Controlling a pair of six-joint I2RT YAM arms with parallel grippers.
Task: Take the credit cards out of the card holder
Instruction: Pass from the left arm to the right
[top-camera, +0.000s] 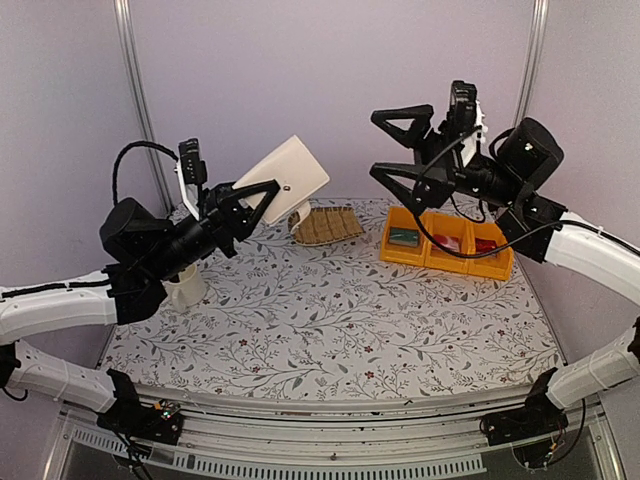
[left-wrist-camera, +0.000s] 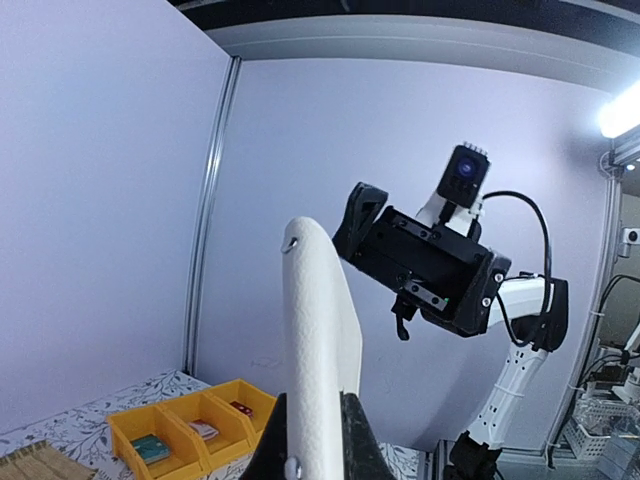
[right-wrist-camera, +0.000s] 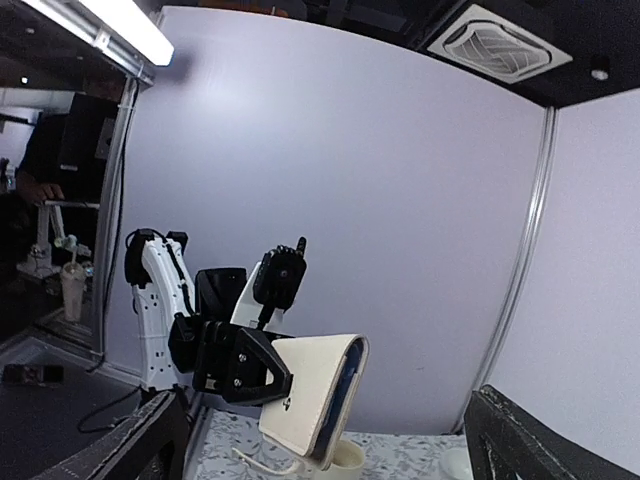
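My left gripper (top-camera: 262, 195) is shut on the cream card holder (top-camera: 292, 178) and holds it folded, high above the table, tilted up to the right. In the left wrist view the holder (left-wrist-camera: 318, 350) stands edge-on between my fingers (left-wrist-camera: 358, 440). In the right wrist view the holder (right-wrist-camera: 310, 395) shows a blue card edge (right-wrist-camera: 346, 385) inside its fold. The red-pink card is in the middle yellow bin. My right gripper (top-camera: 387, 147) is open and empty, raised level with the holder and apart from it, to its right. The left gripper (right-wrist-camera: 235, 360) also shows in the right wrist view.
A row of yellow bins (top-camera: 445, 262) with small items stands at the back right, also in the left wrist view (left-wrist-camera: 125, 432). A woven straw mat (top-camera: 325, 225) lies at the back centre. A white cup (top-camera: 185, 288) stands under the left arm.
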